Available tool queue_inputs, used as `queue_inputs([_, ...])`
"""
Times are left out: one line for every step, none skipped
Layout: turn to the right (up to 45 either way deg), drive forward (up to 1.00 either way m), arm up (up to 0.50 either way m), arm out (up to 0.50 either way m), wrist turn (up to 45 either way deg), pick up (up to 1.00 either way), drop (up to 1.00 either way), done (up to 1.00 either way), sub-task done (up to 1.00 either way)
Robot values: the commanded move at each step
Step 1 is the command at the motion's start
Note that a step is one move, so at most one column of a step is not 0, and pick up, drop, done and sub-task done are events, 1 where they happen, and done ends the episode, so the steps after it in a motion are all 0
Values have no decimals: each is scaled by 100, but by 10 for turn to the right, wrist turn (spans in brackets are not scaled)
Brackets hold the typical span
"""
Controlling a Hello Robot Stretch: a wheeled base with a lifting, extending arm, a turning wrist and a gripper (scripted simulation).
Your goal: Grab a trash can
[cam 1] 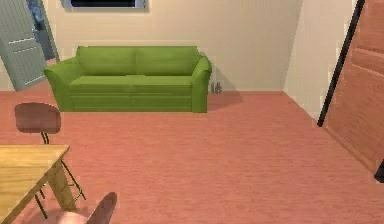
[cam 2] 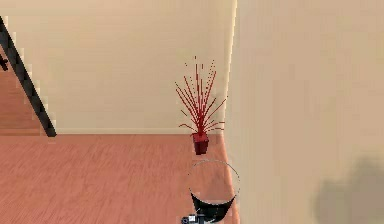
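At 6 o'clock in the arm side view, close to the robot, stands the trash can (cam 2: pixel 215 203), round and dark-walled, judged to lie on the arm's reach line. Gripper condition and load: cannot tell. Beyond it, at 12 o'clock, stands a red potted plant (cam 2: pixel 201 130).

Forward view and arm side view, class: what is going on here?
A Stretch robot stands in a living room, meant to grab a trash can. Ahead, a green sofa sits against the far wall, with a wooden table and a chair at the forward view's lower left. In the arm side view, a round container with a dark base, possibly the trash can, stands on the floor by a wall corner, near a red potted plant.
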Motion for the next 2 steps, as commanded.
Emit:
queue_inputs([0,0,10,0,0,0,0,0,0])
queue_inputs([0,0,0,0,0,0,0,100,0])
